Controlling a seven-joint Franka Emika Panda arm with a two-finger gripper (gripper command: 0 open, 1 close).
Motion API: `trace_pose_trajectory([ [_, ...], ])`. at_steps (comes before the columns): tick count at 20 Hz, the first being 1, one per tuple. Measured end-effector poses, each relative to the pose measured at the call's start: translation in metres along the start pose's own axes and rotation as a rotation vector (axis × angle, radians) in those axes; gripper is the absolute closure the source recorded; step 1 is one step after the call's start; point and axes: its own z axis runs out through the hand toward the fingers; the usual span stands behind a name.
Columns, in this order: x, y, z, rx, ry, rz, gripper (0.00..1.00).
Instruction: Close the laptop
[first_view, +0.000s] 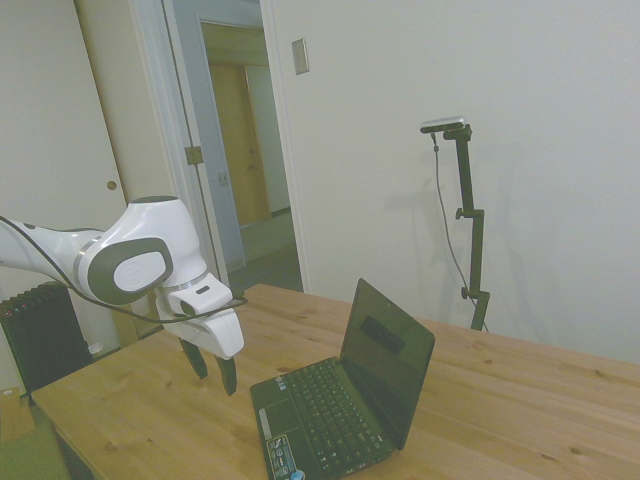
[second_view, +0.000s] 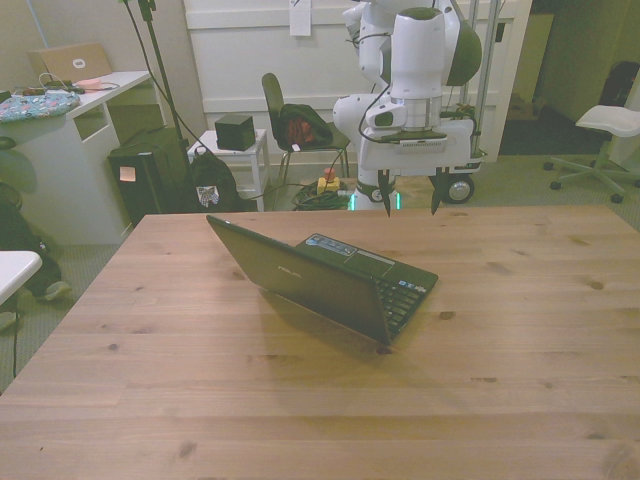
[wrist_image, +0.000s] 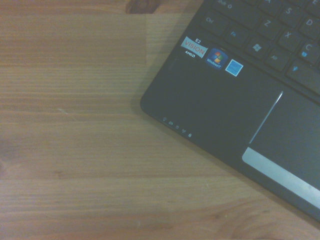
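Wooden desk (second_view: 520, 330) carries it all; near its middle sits the black laptop (first_view: 345, 400), lid (first_view: 388, 350) up and leaning a little past upright, screen facing the arm's side; task not yet begun, I'd judge. White arm (first_view: 130, 262) reaches in low, wrist bent so the claw (first_view: 214, 368) points down, fingers spread wide with nothing between them, hanging above the desk just off the laptop's front corner, by the stickers (wrist_image: 210, 54) and touchpad (wrist_image: 292, 132). Lid lies beyond the keyboard from the claw; it must rise, cross over, and push the top edge back down towards itself.
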Motion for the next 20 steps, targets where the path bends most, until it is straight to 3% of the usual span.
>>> trace_pose_trajectory([
  [5, 0.015, -0.002, -0.015, 0.009, 0.035, 0.013, 0.00],
  [14, 0.113, 0.020, -0.128, 0.050, 0.144, 0.149, 0.00],
  [20, 0.193, 0.053, -0.172, 0.052, 0.181, 0.256, 0.00],
])
